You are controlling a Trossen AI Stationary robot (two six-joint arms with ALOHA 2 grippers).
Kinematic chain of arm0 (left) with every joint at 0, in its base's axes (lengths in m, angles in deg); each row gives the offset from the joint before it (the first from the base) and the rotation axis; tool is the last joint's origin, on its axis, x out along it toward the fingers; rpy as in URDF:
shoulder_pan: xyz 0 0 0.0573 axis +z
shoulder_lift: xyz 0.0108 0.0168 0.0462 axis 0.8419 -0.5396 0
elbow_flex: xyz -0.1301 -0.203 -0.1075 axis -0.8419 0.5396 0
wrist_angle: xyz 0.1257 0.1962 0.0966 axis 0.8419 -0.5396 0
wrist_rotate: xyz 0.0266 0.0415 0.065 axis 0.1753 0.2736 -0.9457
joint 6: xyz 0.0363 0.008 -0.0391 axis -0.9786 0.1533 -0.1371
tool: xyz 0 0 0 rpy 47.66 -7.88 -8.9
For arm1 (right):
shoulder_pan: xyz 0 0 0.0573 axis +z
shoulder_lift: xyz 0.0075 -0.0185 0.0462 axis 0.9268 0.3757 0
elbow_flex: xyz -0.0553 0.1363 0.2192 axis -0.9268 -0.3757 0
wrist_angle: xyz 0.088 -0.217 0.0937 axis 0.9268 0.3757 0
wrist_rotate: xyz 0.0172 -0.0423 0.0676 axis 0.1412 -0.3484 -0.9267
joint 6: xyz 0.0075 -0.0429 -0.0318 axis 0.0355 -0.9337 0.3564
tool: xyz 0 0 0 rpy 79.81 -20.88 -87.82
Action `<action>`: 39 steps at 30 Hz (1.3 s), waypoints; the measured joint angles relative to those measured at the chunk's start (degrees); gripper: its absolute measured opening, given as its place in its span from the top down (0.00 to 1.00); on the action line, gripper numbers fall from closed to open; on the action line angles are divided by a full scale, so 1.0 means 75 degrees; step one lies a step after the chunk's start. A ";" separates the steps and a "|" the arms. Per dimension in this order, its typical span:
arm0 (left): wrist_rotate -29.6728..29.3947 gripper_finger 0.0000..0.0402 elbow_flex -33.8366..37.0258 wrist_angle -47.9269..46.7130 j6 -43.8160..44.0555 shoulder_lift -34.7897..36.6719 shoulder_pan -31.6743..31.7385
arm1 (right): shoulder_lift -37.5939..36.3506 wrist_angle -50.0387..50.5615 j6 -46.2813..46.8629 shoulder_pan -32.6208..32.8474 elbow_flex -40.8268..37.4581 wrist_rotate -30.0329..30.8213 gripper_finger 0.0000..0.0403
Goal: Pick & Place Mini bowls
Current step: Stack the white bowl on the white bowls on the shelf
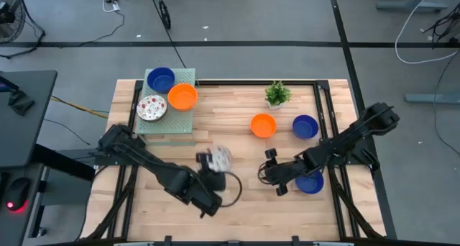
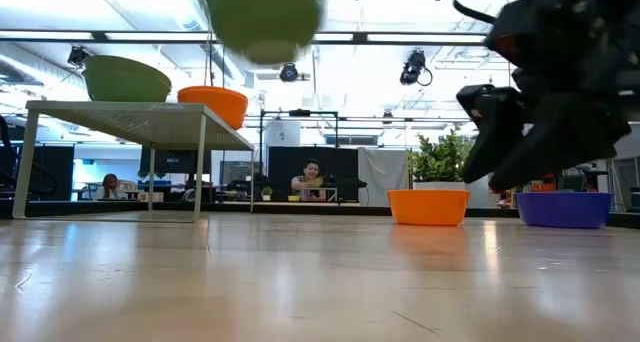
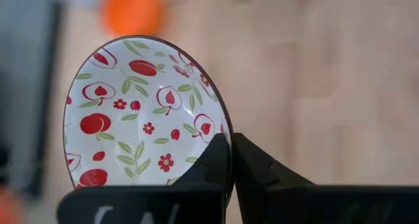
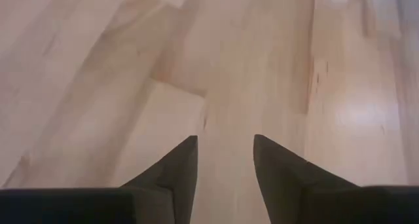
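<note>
My left gripper (image 1: 214, 160) is shut on a white mini bowl with a red fruit pattern (image 3: 134, 112), held above the table's middle. The low view shows this bowl's green underside (image 2: 265, 17) high up. My right gripper (image 4: 224, 142) is open over bare wood near the table's right, beside a blue bowl (image 1: 311, 183). An orange bowl (image 1: 264, 125) and another blue bowl (image 1: 305, 126) sit on the table farther back. A blue bowl (image 1: 161, 79), an orange bowl (image 1: 182, 96) and a patterned bowl (image 1: 152, 108) rest on the raised green stand (image 1: 172, 120). My left gripper pinches the patterned bowl's rim (image 3: 224, 129), with one finger (image 3: 213, 165) inside the bowl and the other finger (image 3: 262, 175) outside its wall. The bowl is lifted clear of the table.
A small green potted plant (image 1: 277, 93) stands near the far edge. The stand fills the far left corner on thin legs (image 2: 200, 162). Bare wood lies along the near edge and between the arms. People sit in the room behind the table.
</note>
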 joint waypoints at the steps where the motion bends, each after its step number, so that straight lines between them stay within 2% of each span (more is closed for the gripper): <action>1: -0.0140 0.97 -0.0354 -0.0569 0.0240 0.0013 0.0088 | 0.0000 -0.0472 -0.0098 0.0011 -0.0207 0.0000 0.63; 4: -0.0424 0.97 -0.1138 -0.2016 0.1120 0.0102 0.0437 | 0.0000 -0.1530 -0.0253 0.0018 -0.0695 0.0000 0.64; 9: -0.0267 0.97 -0.0920 -0.2006 0.1196 0.1099 0.1203 | 0.0003 -0.2081 -0.0284 0.0018 -0.0965 0.0000 0.65; 18: -0.0254 0.97 0.1308 -0.2023 0.2149 0.3820 0.2615 | 0.0008 -0.2236 -0.0217 0.0018 -0.0975 -0.0083 0.65; 25: 0.0125 0.98 0.2750 -0.2057 0.2548 0.5532 0.3262 | 0.0009 -0.2475 -0.0307 0.0018 -0.0976 -0.0085 0.65; 29: 0.0313 0.98 0.3155 -0.2030 0.2501 0.5822 0.3439 | 0.0009 -0.2590 -0.0309 0.0018 -0.0976 -0.0085 0.65; 39: 0.0594 0.98 0.4134 -0.2014 0.1654 0.5732 0.3884 | 0.0009 -0.2613 -0.0310 0.0015 -0.0976 -0.0087 0.65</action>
